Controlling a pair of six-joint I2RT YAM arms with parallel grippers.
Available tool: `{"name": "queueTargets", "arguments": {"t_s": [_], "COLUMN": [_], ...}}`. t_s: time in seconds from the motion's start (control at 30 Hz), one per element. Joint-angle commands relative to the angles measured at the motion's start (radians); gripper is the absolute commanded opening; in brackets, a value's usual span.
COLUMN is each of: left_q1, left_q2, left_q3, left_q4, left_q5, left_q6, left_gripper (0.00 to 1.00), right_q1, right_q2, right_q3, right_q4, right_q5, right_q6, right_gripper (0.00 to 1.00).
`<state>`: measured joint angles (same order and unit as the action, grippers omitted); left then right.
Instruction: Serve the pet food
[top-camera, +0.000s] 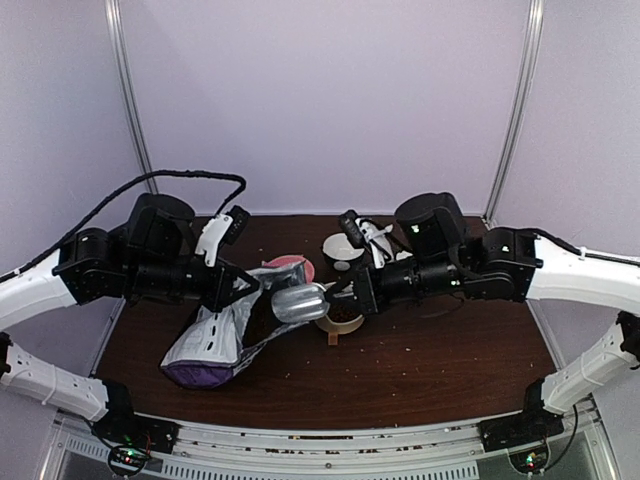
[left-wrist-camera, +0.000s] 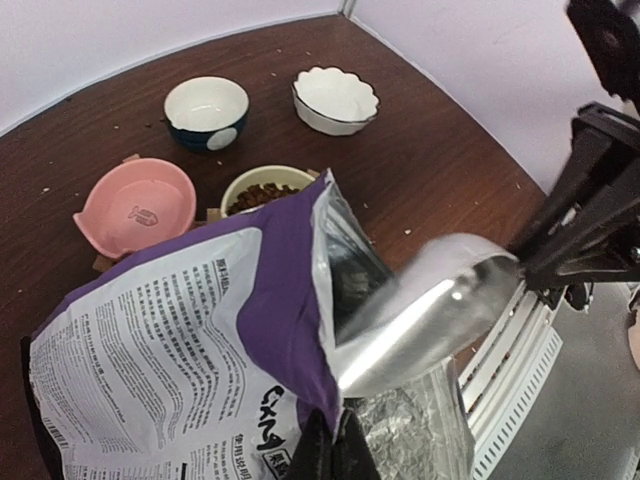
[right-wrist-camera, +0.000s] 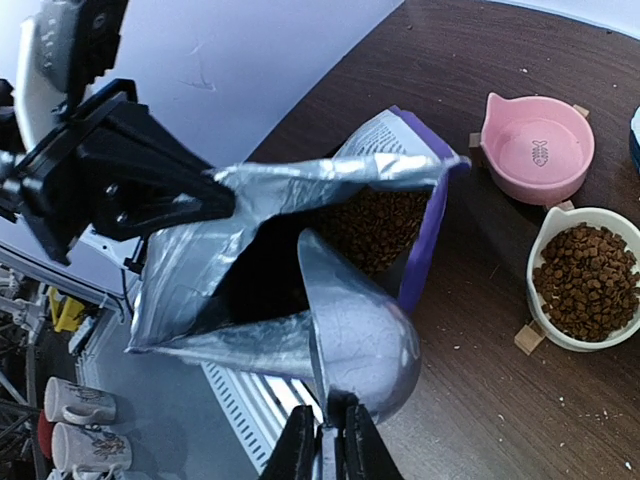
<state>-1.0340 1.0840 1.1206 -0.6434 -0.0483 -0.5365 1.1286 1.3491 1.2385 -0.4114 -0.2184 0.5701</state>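
The pet food (right-wrist-camera: 375, 228) is brown kibble lying inside the opened purple-and-white bag (right-wrist-camera: 300, 250), and more of it fills the cream bowl (right-wrist-camera: 585, 280). My left gripper (left-wrist-camera: 335, 445) is shut on the bag's (left-wrist-camera: 180, 340) upper edge and holds the foil mouth open. My right gripper (right-wrist-camera: 330, 440) is shut on the handle of the silver scoop (right-wrist-camera: 360, 330), whose front edge sits at the bag's mouth. From above, the scoop (top-camera: 298, 302) hangs between the bag (top-camera: 215, 345) and the cream bowl (top-camera: 340, 320). I cannot see what is inside the scoop.
An empty pink bowl (left-wrist-camera: 135, 205) stands beside the kibble bowl (left-wrist-camera: 265, 188). Farther back are a dark bowl with a white inside (left-wrist-camera: 206, 110) and a white scalloped bowl (left-wrist-camera: 335, 98). Loose crumbs dot the brown table (top-camera: 430, 370). Mugs (right-wrist-camera: 75, 420) stand off the table.
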Motion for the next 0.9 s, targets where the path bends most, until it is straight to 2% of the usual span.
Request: {"name": "queueTargets", "arguments": {"t_s": [0.0, 0.23, 0.47, 0.5, 0.6, 0.63, 0.7, 0.87], "left_q1": [-0.107, -0.225, -0.233, -0.233, -0.224, -0.207, -0.136, 0.125], "left_q2": [0.039, 0.168, 0.172, 0.165, 0.121, 0.094, 0.049, -0.067], "left_q3": [0.077, 0.135, 0.127, 0.127, 0.107, 0.092, 0.043, -0.169], "left_q4": [0.159, 0.323, 0.386, 0.370, 0.289, 0.252, 0.185, 0.147], "left_q5": [-0.024, -0.023, -0.064, -0.080, -0.175, -0.216, -0.219, -0.089], "left_q6": [0.060, 0.061, 0.030, 0.032, 0.023, 0.006, -0.050, -0.155], "left_gripper": [0.00, 0.00, 0.00, 0.05, 0.39, 0.46, 0.56, 0.73], "right_q1": [0.032, 0.082, 0.102, 0.103, 0.102, 0.102, 0.102, 0.102], "right_q2": [0.080, 0.182, 0.214, 0.214, 0.208, 0.206, 0.200, 0.204], "right_q3": [0.055, -0.047, -0.138, -0.144, -0.149, -0.150, -0.156, -0.161], "right_q4": [-0.102, 0.083, 0.239, 0.245, 0.237, 0.234, 0.233, 0.234], "right_q5": [0.204, 0.292, 0.340, 0.349, 0.371, 0.378, 0.390, 0.399], "right_q6": [-0.019, 0.062, 0.109, 0.111, 0.112, 0.112, 0.114, 0.117], "right_gripper": [0.00, 0.00, 0.00, 0.00, 0.00, 0.00, 0.00, 0.00]}}
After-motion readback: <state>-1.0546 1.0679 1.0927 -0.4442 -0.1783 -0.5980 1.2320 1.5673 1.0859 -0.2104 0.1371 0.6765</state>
